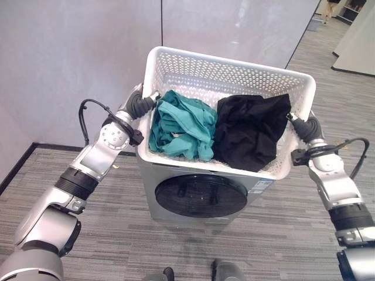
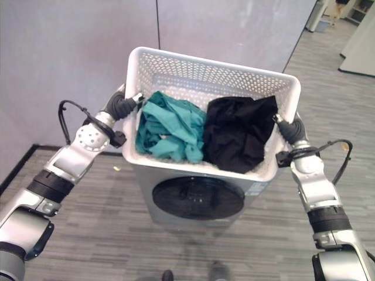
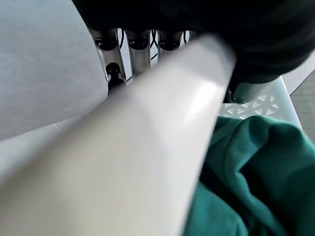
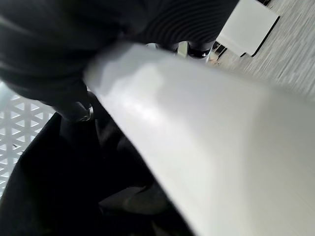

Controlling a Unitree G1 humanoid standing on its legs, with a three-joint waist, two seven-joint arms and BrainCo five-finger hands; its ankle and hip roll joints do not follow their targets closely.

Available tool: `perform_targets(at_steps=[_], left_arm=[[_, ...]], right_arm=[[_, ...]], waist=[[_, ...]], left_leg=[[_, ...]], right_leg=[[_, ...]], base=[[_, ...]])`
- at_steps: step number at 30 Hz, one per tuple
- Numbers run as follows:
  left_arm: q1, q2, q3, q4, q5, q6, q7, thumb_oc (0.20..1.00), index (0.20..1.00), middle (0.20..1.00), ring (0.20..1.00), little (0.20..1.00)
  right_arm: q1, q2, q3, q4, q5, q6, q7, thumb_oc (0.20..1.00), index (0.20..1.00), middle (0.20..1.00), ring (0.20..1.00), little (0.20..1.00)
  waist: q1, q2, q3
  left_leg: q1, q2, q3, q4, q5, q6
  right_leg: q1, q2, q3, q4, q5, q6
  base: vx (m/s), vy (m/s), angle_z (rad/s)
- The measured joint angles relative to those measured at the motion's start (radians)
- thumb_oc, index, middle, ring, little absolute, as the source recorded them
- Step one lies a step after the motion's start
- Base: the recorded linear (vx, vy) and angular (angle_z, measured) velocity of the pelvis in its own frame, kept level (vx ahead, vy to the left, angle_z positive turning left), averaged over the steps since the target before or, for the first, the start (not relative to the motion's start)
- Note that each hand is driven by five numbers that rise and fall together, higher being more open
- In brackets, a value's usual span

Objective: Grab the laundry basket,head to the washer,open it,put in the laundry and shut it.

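A white perforated laundry basket [image 1: 234,63] sits level over the top of the silver washer [image 1: 158,187], hiding it; I cannot tell whether it rests there. Inside lie teal clothes [image 1: 181,126] on the left and black clothes [image 1: 252,132] on the right. My left hand [image 1: 140,105] grips the basket's left rim [image 3: 147,147], fingers [image 3: 140,49] curled under it. On the opposite side my right hand [image 1: 306,126] clasps the right rim [image 4: 221,147], its thumb [image 4: 74,105] inside by the black cloth. The washer's dark round door [image 1: 202,196] is shut and faces me.
The washer stands against a grey panelled wall [image 1: 76,58]. Grey plank floor [image 1: 117,234] lies in front and to both sides. At the far right the room opens past a white partition [image 1: 360,41], where a person [image 1: 333,7] stands in the distance.
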Motion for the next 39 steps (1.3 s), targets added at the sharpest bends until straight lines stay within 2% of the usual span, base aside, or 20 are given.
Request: perform_targets(at_steps=[3,5,6,10,17,19,22,24,26,27,28,29,30,32,34,35,36,37,38,39], left_arm=[[0.004,-0.007,-0.004,0.002,0.001,0.000,-0.003,0.200,0.200,0.200,0.200,0.200],[0.005,-0.009,-0.013,0.000,-0.002,0.001,-0.015,0.200,0.200,0.200,0.200,0.200],[0.009,-0.014,-0.012,0.000,-0.003,0.002,-0.020,0.200,0.200,0.200,0.200,0.200],[-0.016,-0.018,-0.082,0.041,-0.006,0.003,-0.026,0.200,0.200,0.200,0.200,0.200],[-0.088,-0.035,-0.134,0.102,-0.021,-0.003,-0.038,0.200,0.200,0.200,0.200,0.200],[-0.157,-0.027,-0.195,0.158,-0.023,0.002,-0.046,0.200,0.200,0.200,0.200,0.200],[-0.209,-0.032,-0.232,0.228,-0.043,-0.001,-0.045,0.200,0.200,0.200,0.200,0.200],[-0.295,-0.036,-0.299,0.299,-0.062,-0.001,-0.045,0.200,0.200,0.200,0.200,0.200],[-0.365,-0.052,-0.324,0.360,-0.063,-0.017,-0.031,0.200,0.200,0.200,0.200,0.200],[-0.378,-0.055,-0.323,0.377,-0.063,-0.019,-0.022,0.200,0.200,0.200,0.200,0.200],[-0.380,-0.056,-0.307,0.386,-0.062,-0.019,-0.017,0.200,0.200,0.200,0.200,0.200],[-0.390,-0.049,-0.305,0.384,-0.061,-0.023,-0.016,0.200,0.200,0.200,0.200,0.200],[-0.394,-0.042,-0.309,0.383,-0.061,-0.030,-0.013,0.200,0.200,0.200,0.200,0.200],[-0.408,-0.038,-0.308,0.383,-0.059,-0.032,-0.013,0.200,0.200,0.200,0.200,0.200],[-0.405,-0.038,-0.308,0.384,-0.059,-0.032,-0.014,0.200,0.200,0.200,0.200,0.200],[-0.405,-0.038,-0.310,0.382,-0.059,-0.032,-0.017,0.200,0.200,0.200,0.200,0.200],[-0.404,-0.035,-0.313,0.388,-0.059,-0.033,-0.021,0.200,0.200,0.200,0.200,0.200],[-0.402,-0.022,-0.316,0.398,-0.060,-0.026,-0.028,0.200,0.200,0.200,0.200,0.200],[-0.399,-0.010,-0.316,0.403,-0.062,-0.019,-0.033,0.200,0.200,0.200,0.200,0.200],[-0.400,-0.003,-0.320,0.402,-0.063,-0.019,-0.035,0.200,0.200,0.200,0.200,0.200]], right_arm=[[0.002,-0.023,0.006,-0.001,0.000,0.010,0.016,0.200,0.200,0.200,0.200,0.200],[0.008,-0.046,0.005,-0.003,0.000,0.020,0.041,0.200,0.200,0.200,0.200,0.200],[0.009,-0.056,0.005,-0.007,0.000,0.026,0.053,0.200,0.200,0.200,0.200,0.200],[0.023,-0.123,0.025,-0.005,0.001,0.040,0.097,0.200,0.200,0.200,0.200,0.200],[-0.032,-0.170,0.085,0.068,0.042,0.055,0.119,0.200,0.200,0.200,0.200,0.200],[-0.071,-0.180,0.133,0.106,0.076,0.060,0.120,0.200,0.200,0.200,0.200,0.200],[-0.140,-0.180,0.189,0.164,0.087,0.063,0.121,0.200,0.200,0.200,0.200,0.200],[-0.211,-0.180,0.234,0.227,0.106,0.067,0.121,0.200,0.200,0.200,0.200,0.200],[-0.290,-0.180,0.267,0.305,0.120,0.054,0.113,0.200,0.200,0.200,0.200,0.200],[-0.317,-0.173,0.278,0.315,0.120,0.055,0.106,0.200,0.200,0.200,0.200,0.200],[-0.315,-0.177,0.277,0.297,0.120,0.051,0.091,0.200,0.200,0.200,0.200,0.200],[-0.317,-0.172,0.267,0.295,0.118,0.045,0.087,0.200,0.200,0.200,0.200,0.200],[-0.324,-0.137,0.257,0.314,0.119,0.038,0.070,0.200,0.200,0.200,0.200,0.200],[-0.336,-0.137,0.269,0.324,0.117,0.045,0.065,0.200,0.200,0.200,0.200,0.200],[-0.335,-0.135,0.282,0.334,0.117,0.054,0.070,0.200,0.200,0.200,0.200,0.200],[-0.334,-0.127,0.290,0.347,0.117,0.060,0.077,0.200,0.200,0.200,0.200,0.200],[-0.341,-0.097,0.294,0.378,0.117,0.063,0.082,0.200,0.200,0.200,0.200,0.200],[-0.353,-0.070,0.295,0.394,0.118,0.068,0.089,0.200,0.200,0.200,0.200,0.200],[-0.366,-0.070,0.300,0.392,0.116,0.072,0.105,0.200,0.200,0.200,0.200,0.200],[-0.420,-0.060,0.336,0.447,0.116,0.081,0.121,0.200,0.200,0.200,0.200,0.200]], waist=[[-0.009,-0.027,-0.016],[-0.007,-0.074,-0.047],[-0.005,-0.077,-0.053],[-0.015,-0.061,-0.068],[-0.039,-0.044,-0.088],[-0.037,-0.043,-0.087],[-0.038,-0.055,-0.072],[-0.039,-0.070,-0.054],[-0.030,-0.070,-0.039],[-0.012,-0.061,-0.034],[0.010,-0.013,-0.034],[0.011,0.015,-0.030],[0.002,-0.002,-0.031],[-0.004,0.000,-0.033],[0.007,0.034,-0.040],[0.003,0.032,-0.041],[0.008,0.004,-0.052],[0.025,-0.018,-0.066],[0.029,-0.020,-0.066],[0.028,-0.032,-0.074]], left_leg=[[-0.003,-0.001,-0.041,0.000,-0.004,-0.019],[-0.010,-0.009,-0.060,0.009,-0.011,-0.044],[-0.016,-0.001,-0.073,0.017,-0.011,-0.060],[-0.035,0.092,-0.138,-0.009,0.002,-0.114],[-0.055,0.177,-0.162,-0.032,0.019,-0.169],[-0.091,0.196,-0.171,0.070,0.001,-0.203],[-0.180,0.184,-0.192,0.201,-0.004,-0.221],[-0.240,0.159,-0.180,0.173,-0.016,-0.205],[-0.283,0.148,-0.088,0.065,-0.004,-0.216],[-0.286,0.141,-0.069,0.086,-0.007,-0.211],[-0.261,0.160,-0.080,0.106,-0.045,-0.174],[-0.245,0.160,-0.083,0.084,-0.010,-0.182],[-0.230,0.125,-0.086,0.087,-0.013,-0.174],[-0.224,0.079,-0.055,0.165,-0.036,-0.116],[-0.211,0.089,-0.027,0.157,-0.020,-0.088],[-0.200,0.083,-0.019,0.152,-0.020,-0.086],[-0.177,0.062,0.010,0.117,-0.016,-0.079],[-0.170,0.047,0.042,0.100,-0.015,-0.078],[-0.170,0.043,0.058,0.104,0.009,-0.053],[-0.166,0.030,0.064,0.097,0.014,-0.046]], right_leg=[[0.024,0.023,0.018,0.059,0.015,0.002],[0.081,0.042,0.025,0.047,0.001,-0.010],[0.098,0.056,0.028,0.017,0.045,-0.031],[0.153,0.142,-0.068,-0.093,0.078,-0.083],[0.159,0.232,-0.095,-0.129,0.097,-0.138],[0.146,0.264,-0.098,-0.096,0.078,-0.170],[0.124,0.255,-0.109,-0.067,0.060,-0.193],[0.129,0.232,-0.116,-0.101,0.061,-0.196],[0.127,0.204,-0.114,-0.163,0.060,-0.196],[0.127,0.202,-0.095,-0.175,0.061,-0.195],[0.138,0.226,-0.072,-0.179,0.061,-0.180],[0.132,0.228,-0.074,-0.162,0.056,-0.163],[0.126,0.191,-0.077,-0.157,0.071,-0.146],[0.126,0.139,-0.071,-0.143,0.052,-0.117],[0.100,0.134,-0.047,-0.041,0.027,-0.082],[0.084,0.123,-0.048,0.051,-0.004,-0.076],[0.071,0.093,-0.055,0.107,-0.026,-0.076],[0.076,0.064,-0.071,0.103,-0.044,-0.070],[0.115,0.053,-0.077,0.049,-0.036,-0.065],[0.171,0.022,-0.108,-0.032,-0.019,-0.041]], base=[[0.22,-0.186,0.40],[0.17,-0.171,0.34],[0.18,-0.207,0.42],[0.14,-0.190,0.34],[0.06,-0.170,0.06],[-0.05,-0.060,0.03],[0.03,0.094,0.12],[0.06,0.200,0.19],[0.09,0.179,-0.25],[0.23,0.370,-0.87],[0.18,0.294,-0.80],[0.24,0.394,-0.63],[0.16,0.273,-0.31],[0.15,0.255,-0.48],[0.07,0.148,-0.55],[0.03,0.110,-0.40],[0.02,0.065,-0.52],[0.01,0.020,-0.64],[-0.04,0.007,-0.64],[-0.04,0.002,-0.52]])
